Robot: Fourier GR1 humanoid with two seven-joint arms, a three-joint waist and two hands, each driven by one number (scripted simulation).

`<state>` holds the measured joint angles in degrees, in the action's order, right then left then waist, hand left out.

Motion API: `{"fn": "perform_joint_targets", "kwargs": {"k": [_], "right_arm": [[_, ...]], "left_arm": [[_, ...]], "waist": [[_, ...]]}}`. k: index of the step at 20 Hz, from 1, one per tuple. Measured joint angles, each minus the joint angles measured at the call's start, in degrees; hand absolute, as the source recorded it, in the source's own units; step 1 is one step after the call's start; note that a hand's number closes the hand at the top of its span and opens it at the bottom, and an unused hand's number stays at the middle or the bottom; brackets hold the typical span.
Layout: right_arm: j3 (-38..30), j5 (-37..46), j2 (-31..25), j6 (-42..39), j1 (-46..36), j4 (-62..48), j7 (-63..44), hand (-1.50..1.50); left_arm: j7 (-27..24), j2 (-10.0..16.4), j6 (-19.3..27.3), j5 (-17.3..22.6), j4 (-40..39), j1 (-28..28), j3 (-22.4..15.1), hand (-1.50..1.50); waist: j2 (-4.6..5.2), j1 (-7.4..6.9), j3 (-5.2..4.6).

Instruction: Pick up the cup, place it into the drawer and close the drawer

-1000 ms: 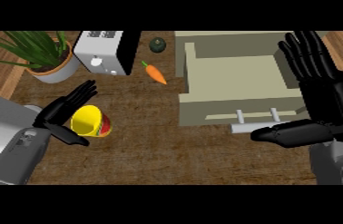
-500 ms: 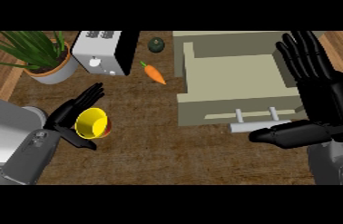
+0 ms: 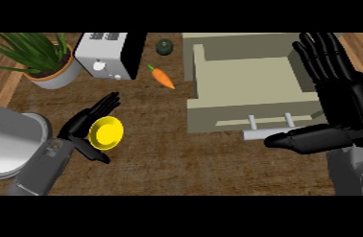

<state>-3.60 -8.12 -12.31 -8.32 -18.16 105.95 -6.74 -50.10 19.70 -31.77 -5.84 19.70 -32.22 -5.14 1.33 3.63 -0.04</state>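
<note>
Pickup not yet complete: the left hand [image 3: 79, 130] is open against the yellow cup [image 3: 106, 133], over the bench [image 3: 184, 159] at left, well apart from the open drawer [image 3: 248, 85]. Placing and closing are not yet done. The right hand [image 3: 333, 101] rests straight-fingered beside the drawer's front.

The left hand [image 3: 81, 129] has pushed the cup [image 3: 106, 133] a little to the right and slightly lower, nearer the open drawer [image 3: 248, 82], though well apart from it. The cup has turned against the open hand: a second ago its side showed, with a red patch; half a second ago its yellow mouth had swung round, and now the round yellow inside faces the view and the red has turned out of sight. The grey left forearm [image 3: 39, 171] has shifted rightward from the lower left edge
</note>
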Motion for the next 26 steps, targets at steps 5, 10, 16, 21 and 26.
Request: {"fn": "perform_joint_targets", "kwargs": {"k": [5, 10, 16, 21, 26], "right_arm": [[-0.4, -0.2, -0.1, -0.2, -0.2, -0.7, 0.4, -1.5], [-1.0, -0.1, -0.9, -0.5, 0.4, -0.7, 0.1, -1.5], [-1.3, -0.4, -1.0, -0.5, 0.1, -0.6, -0.4, -1.5], [-2.4, -0.8, -1.3, -0.4, 1.1, 0.0, -0.6, -1.5], [-2.7, -0.4, -1.5, -0.8, 3.0, 0.5, 0.2, -1.5]], "left_arm": [[0.5, -1.8, -1.9, 1.0, -0.3, -0.9, -0.9, 1.5], [-4.8, -2.3, 2.2, 1.1, 1.8, 0.2, -1.1, 1.5], [-8.0, -3.8, 5.7, 3.2, 2.1, 0.0, 0.9, 1.5], [-9.4, -6.0, 13.8, 10.9, 1.9, 1.9, 10.0, 1.5], [-10.7, -8.9, 19.4, 15.3, 2.7, 1.3, 15.4, 1.5]], "waist": [[0.14, 0.09, -0.12], [-0.08, -0.42, -0.23], [-0.16, -0.74, -0.27], [-0.61, -2.22, -0.22], [-0.93, -2.59, -0.12]]}}
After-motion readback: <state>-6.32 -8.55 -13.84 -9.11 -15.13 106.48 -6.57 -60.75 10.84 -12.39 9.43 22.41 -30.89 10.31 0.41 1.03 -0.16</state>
